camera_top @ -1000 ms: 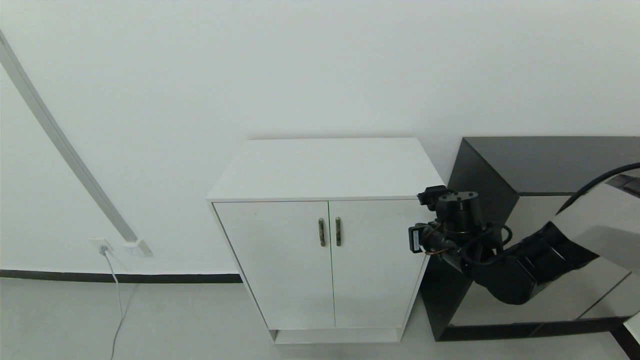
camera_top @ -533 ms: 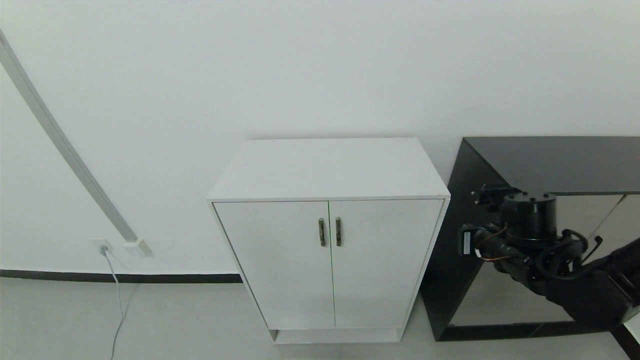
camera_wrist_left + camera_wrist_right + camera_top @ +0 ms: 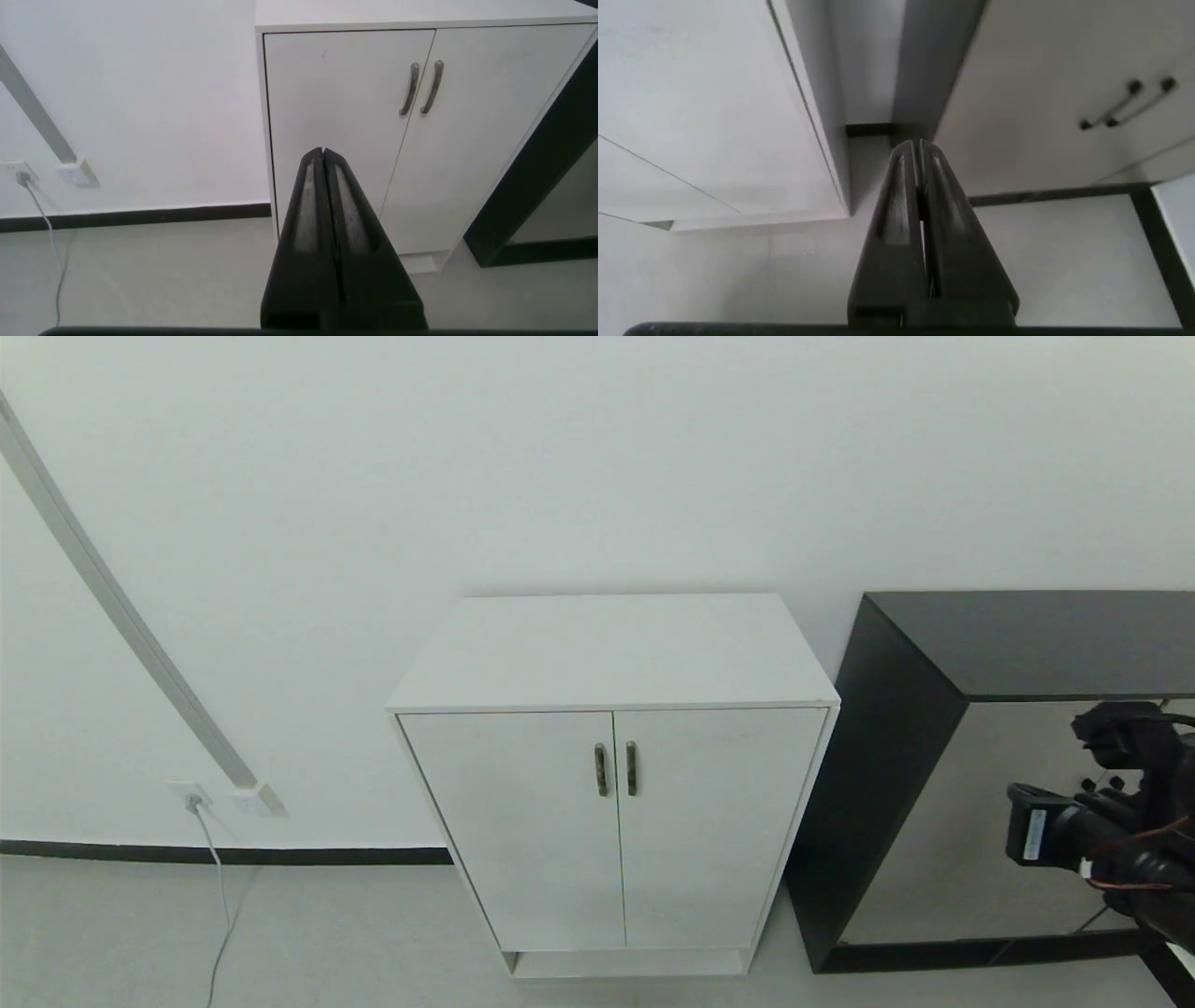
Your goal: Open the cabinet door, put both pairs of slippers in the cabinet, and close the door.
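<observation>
The white cabinet (image 3: 611,653) stands against the wall with its left door (image 3: 518,821) and right door (image 3: 709,821) both shut flush. Their two dark handles, one (image 3: 600,769) on each side (image 3: 632,768) of the centre seam, are untouched by either claw. From my remote station I see the left gripper (image 3: 323,154) hanging in front of the cabinet and well apart from it. It points toward the lower part of the left door, with its fingers pressed tight together and nothing between them. The right gripper (image 3: 922,147) is likewise closed to a thin seam and carries nothing. Its arm (image 3: 1102,826) sits off to the cabinet's right, in front of the black mirrored unit (image 3: 896,709) that stands just beside the cabinet, well apart from the handles. On the cabinet's other side a wall socket (image 3: 191,795) trails a grey cable to the floor. As for progress, I judge that neither claw is engaged with any step right now, since no door is being pulled and no slippers are in hand. Whether any slippers lie behind the shut doors I cannot tell. If they do, the job reads as finished. If not, everything remains: hooking a handle, swinging a door open, loading both pairs, and pushing the door closed.
</observation>
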{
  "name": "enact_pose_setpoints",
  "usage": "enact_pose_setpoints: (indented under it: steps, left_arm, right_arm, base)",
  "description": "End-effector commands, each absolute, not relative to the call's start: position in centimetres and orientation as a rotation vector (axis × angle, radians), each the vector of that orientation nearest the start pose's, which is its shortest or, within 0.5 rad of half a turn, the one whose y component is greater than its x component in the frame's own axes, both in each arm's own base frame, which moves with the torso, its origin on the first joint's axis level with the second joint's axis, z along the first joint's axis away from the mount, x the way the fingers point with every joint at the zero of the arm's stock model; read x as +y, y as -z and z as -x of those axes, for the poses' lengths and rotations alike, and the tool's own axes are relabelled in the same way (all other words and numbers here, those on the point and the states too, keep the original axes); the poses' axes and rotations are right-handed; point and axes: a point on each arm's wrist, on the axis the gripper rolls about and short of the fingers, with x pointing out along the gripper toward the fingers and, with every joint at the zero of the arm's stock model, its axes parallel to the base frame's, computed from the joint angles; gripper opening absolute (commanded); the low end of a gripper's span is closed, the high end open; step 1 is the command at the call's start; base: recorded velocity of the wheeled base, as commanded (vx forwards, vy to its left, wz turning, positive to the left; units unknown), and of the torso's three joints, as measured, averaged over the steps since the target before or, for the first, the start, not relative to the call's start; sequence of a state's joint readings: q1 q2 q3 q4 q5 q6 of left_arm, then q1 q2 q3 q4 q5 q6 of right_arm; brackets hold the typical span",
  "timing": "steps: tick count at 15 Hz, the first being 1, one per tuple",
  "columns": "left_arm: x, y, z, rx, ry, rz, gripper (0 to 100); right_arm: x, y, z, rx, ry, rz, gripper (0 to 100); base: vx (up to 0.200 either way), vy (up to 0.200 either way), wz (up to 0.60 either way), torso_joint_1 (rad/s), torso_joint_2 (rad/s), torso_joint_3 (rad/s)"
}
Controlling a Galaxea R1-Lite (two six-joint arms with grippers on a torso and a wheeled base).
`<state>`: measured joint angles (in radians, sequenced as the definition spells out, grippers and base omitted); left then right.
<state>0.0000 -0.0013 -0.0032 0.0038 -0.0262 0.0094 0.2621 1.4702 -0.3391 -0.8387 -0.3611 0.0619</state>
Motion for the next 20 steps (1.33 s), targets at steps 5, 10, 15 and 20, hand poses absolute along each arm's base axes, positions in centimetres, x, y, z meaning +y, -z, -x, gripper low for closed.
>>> enact_pose_setpoints:
  steps: [5,10,15,20]
  left_arm:
    - [-0.1,-7.6,2.3,0.000,0.026,-0.009,0]
    - [-0.1,-7.6,2.3,0.001,0.026,-0.009,0]
    - [-0.1,-7.6,2.3,0.000,0.026,-0.009,0]
    - [-0.1,-7.6,2.3,0.001,0.026,-0.009,0]
  right_arm:
    - [1.7,-14.7,-12.3,0.232,0.103,0.023,0]
    - [0.9,-14.5,-8.2,0.260,0.050,0.015,0]
    - [0.4,-13.2,-4.2,0.285,-0.019,0.031,0]
    - [0.1,-10.9,-1.9,0.244,-0.086,0.049,0]
  base:
    - [0.000,0.000,0.00,0.000,0.00,0.000]
    - [0.000,0.000,0.00,0.000,0.00,0.000]
    - [0.000,0.000,0.00,0.000,0.00,0.000]
    - [0.000,0.000,0.00,0.000,0.00,0.000]
